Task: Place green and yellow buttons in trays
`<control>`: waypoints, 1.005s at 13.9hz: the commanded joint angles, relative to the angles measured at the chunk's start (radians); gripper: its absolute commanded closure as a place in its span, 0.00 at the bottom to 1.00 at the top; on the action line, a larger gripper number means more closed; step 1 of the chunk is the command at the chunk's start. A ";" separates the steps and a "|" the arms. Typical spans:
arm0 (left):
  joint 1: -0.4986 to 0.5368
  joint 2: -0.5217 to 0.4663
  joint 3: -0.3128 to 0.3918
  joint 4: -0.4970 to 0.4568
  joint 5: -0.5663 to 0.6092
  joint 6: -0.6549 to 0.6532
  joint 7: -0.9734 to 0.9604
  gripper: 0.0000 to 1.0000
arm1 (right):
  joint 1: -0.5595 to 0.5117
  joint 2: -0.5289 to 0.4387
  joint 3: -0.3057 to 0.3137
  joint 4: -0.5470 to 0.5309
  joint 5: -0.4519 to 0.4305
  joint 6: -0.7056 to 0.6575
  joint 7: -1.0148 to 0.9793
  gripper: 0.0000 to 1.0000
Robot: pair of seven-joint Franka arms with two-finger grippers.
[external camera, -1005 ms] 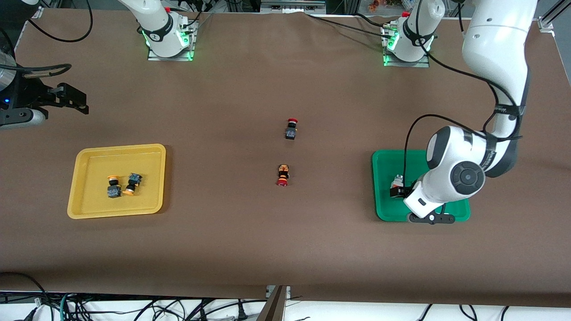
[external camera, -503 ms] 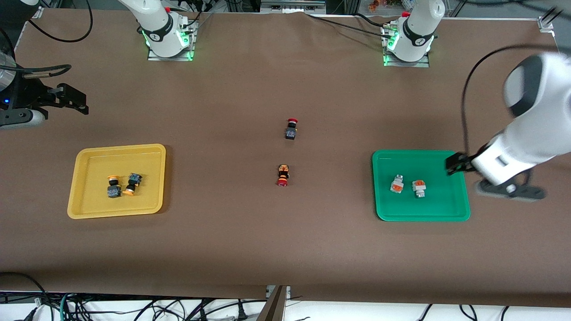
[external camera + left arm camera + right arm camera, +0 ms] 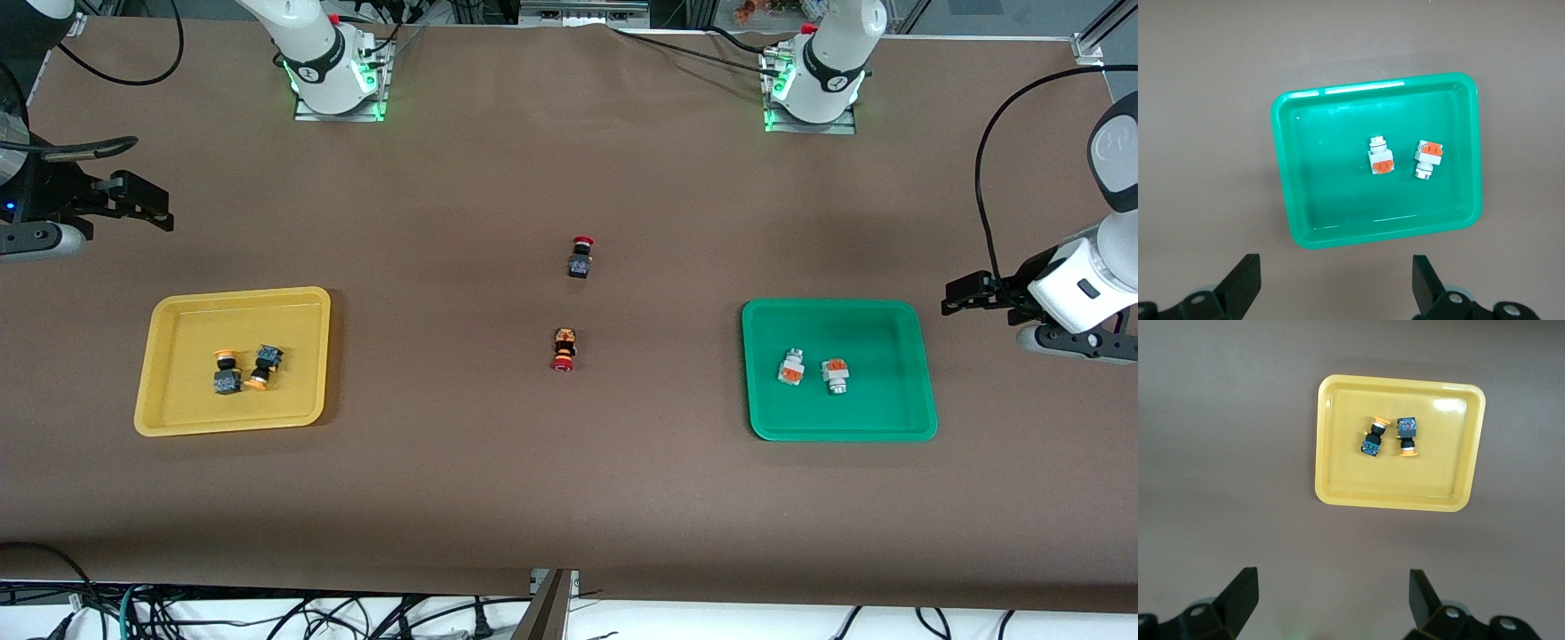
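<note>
The green tray point(image 3: 880, 404) lies toward the left arm's end of the table and holds two white-grey buttons with orange blocks point(image 3: 791, 368) point(image 3: 835, 375). The yellow tray point(image 3: 178, 400) lies toward the right arm's end and holds two yellow-orange capped buttons point(image 3: 227, 372) point(image 3: 262, 366). My left gripper point(image 3: 953, 298) is open and empty, up in the air just past the green tray's end. Its wrist view shows the green tray point(image 3: 1311, 213), both buttons point(image 3: 1381, 157) point(image 3: 1428, 159) and the gripper point(image 3: 1337, 287). My right gripper point(image 3: 164, 206) is open and empty; its view shows the yellow tray point(image 3: 1345, 480).
Two red-capped black switches lie at the table's middle, one point(image 3: 581, 256) farther from the front camera than the other point(image 3: 564, 348). The bases of two other arms stand along the table's back edge. Cables hang at the left arm's end.
My left gripper rose off the green tray and swung out past its end, leaving a second white-grey button in the tray. The right arm has barely moved.
</note>
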 commanded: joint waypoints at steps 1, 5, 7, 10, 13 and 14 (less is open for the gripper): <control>-0.014 -0.029 -0.016 0.010 -0.020 0.003 -0.015 0.00 | -0.009 0.007 0.006 0.020 -0.007 -0.007 0.016 0.00; -0.048 0.014 -0.058 0.132 -0.007 0.002 -0.023 0.00 | -0.009 0.007 0.006 0.020 -0.005 -0.007 0.017 0.00; -0.066 0.014 -0.058 0.131 -0.005 0.002 -0.043 0.00 | -0.009 0.007 0.006 0.020 -0.005 -0.007 0.017 0.00; -0.065 0.000 -0.064 0.131 -0.005 -0.020 -0.042 0.00 | -0.009 0.007 0.006 0.020 -0.005 -0.005 0.017 0.00; -0.063 -0.024 -0.066 0.134 -0.013 -0.070 -0.039 0.00 | -0.009 0.007 0.006 0.020 -0.005 -0.005 0.008 0.00; -0.060 -0.032 -0.063 0.128 -0.017 -0.069 -0.033 0.00 | -0.009 0.007 0.006 0.020 -0.005 -0.005 0.009 0.00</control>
